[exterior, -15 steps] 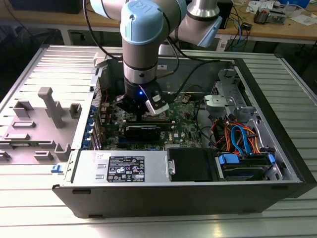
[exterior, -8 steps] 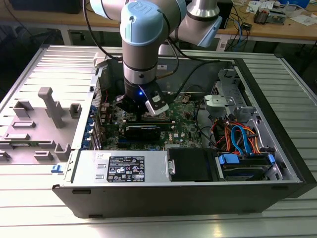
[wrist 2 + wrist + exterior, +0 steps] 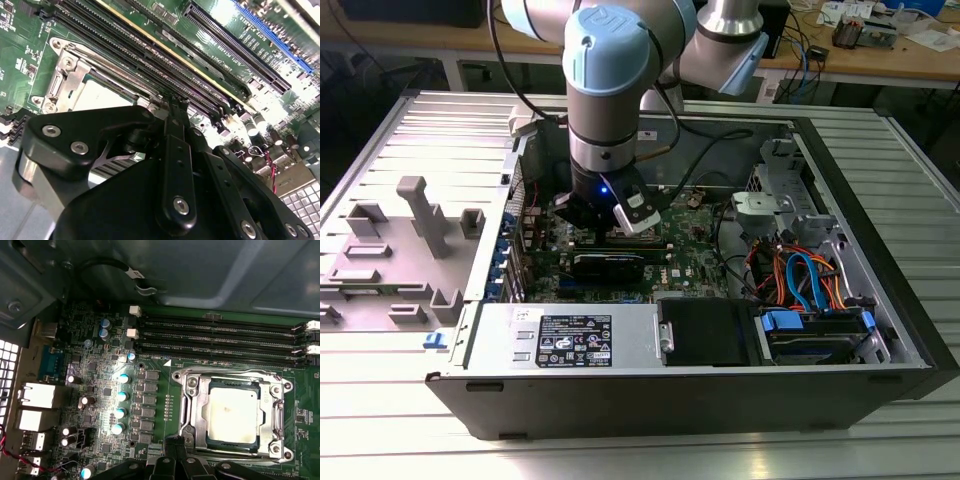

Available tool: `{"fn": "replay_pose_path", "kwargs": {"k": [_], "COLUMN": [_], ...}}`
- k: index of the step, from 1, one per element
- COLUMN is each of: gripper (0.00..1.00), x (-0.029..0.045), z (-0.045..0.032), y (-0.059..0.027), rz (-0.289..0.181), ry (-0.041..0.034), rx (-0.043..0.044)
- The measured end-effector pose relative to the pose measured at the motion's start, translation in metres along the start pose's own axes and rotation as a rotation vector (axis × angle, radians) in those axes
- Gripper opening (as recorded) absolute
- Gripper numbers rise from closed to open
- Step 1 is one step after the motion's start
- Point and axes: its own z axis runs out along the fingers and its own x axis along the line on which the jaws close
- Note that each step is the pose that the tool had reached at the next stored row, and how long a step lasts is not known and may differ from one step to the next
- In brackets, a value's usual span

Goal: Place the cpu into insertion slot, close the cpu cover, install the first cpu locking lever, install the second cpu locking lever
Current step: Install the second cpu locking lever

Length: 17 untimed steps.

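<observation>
The cpu (image 3: pixel 232 415) lies flat in the insertion slot (image 3: pixel 186 410) on the green motherboard, its pale metal top showing. The silver cpu cover (image 3: pixel 272 412) lies down around it, framing the chip in its window. My gripper (image 3: pixel 172 446) hangs just beside one edge of the socket, fingers drawn together with nothing between them. The second wrist view has the black gripper (image 3: pixel 175 107) linkage in front of the cpu (image 3: pixel 100 97) and the socket frame (image 3: pixel 60 75). In the exterior view the gripper (image 3: pixel 607 222) is low inside the open computer case, over the board.
Long black memory slots (image 3: pixel 220 335) run along the socket's far side. Capacitors (image 3: pixel 120 396) and rear ports (image 3: pixel 37 395) stand beside it. The case holds a power supply (image 3: pixel 570 340), a drive bay (image 3: pixel 815 335) and coloured cables (image 3: pixel 800 280). A grey fixture (image 3: pixel 415 235) stands outside.
</observation>
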Motion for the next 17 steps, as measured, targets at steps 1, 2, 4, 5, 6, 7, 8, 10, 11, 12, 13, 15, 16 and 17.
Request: {"fn": "replay_pose_path", "kwargs": {"k": [1,2,4,5,6,7,8,10,11,12,13,15,16,17], "gripper": [0.11,0.11,0.11,0.11,0.11,0.11,0.11,0.11,0.11,0.11,0.11,0.11,0.11,0.11], "x": [0.0000,0.0001,0.0001,0.0001,0.0000,0.0000,0.0000,-0.0001,0.0000,0.0001,0.0001,0.0002,0.0002,0.0002], "z": [0.0002,0.0004,0.0008,0.0009,0.0009,0.0005,0.0000,-0.0026,-0.0039,-0.0056,-0.0075,-0.0100,-0.0113,-0.0124], "y": [0.0000,0.0000,0.0003,0.0006,0.0006,0.0007,0.0007,0.0013,0.0014,0.0015,0.0018,0.0021,0.0023,0.0024], "rz": [0.000,0.000,0.000,0.000,0.000,0.000,0.000,0.000,0.000,0.000,0.000,0.000,0.000,0.000], "ry": [0.0001,0.0002,0.0003,0.0005,0.0006,0.0006,0.0004,0.0003,0.0006,0.0006,0.0006,0.0006,0.0006,0.0006], "rx": [0.0002,0.0002,0.0012,0.0045,0.0057,0.0060,0.0060,0.0054,0.0059,0.0060,0.0061,0.0060,0.0061,0.0060]}}
